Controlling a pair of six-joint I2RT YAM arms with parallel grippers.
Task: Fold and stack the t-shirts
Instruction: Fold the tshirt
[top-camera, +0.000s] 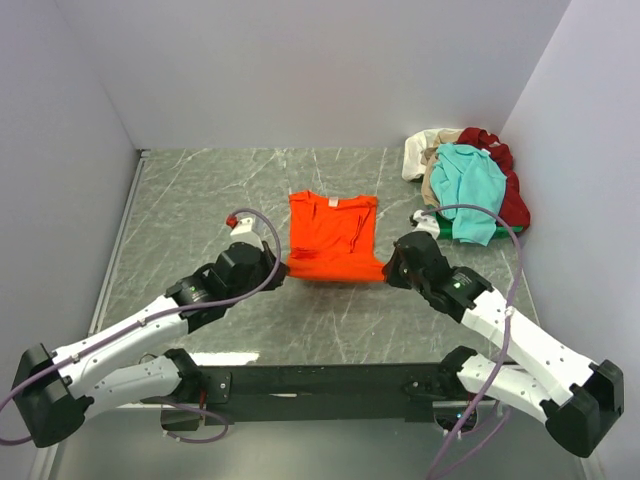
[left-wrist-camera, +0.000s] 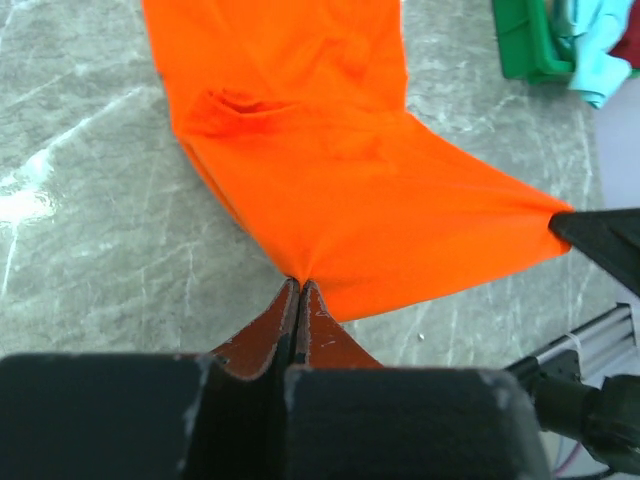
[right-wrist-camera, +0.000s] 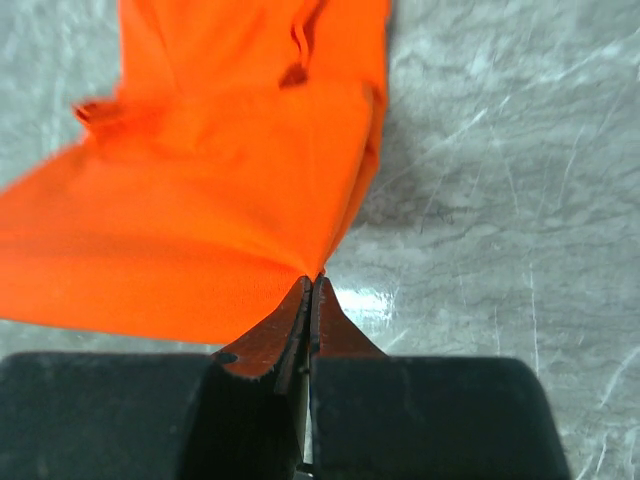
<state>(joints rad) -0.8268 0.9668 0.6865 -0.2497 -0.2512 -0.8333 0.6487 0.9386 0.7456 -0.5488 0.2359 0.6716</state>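
The bright orange t-shirt lies in the middle of the table, sleeves folded in, neck label at the far end. Its near hem is lifted off the table. My left gripper is shut on the hem's left corner; the left wrist view shows the cloth pinched at the fingertips. My right gripper is shut on the hem's right corner, and the right wrist view shows the cloth pinched there. The hem is stretched taut between the two grippers.
A heap of other shirts sits at the far right corner: teal on top, dark red and cream beneath, with a green edge below it. White walls enclose the marble table.
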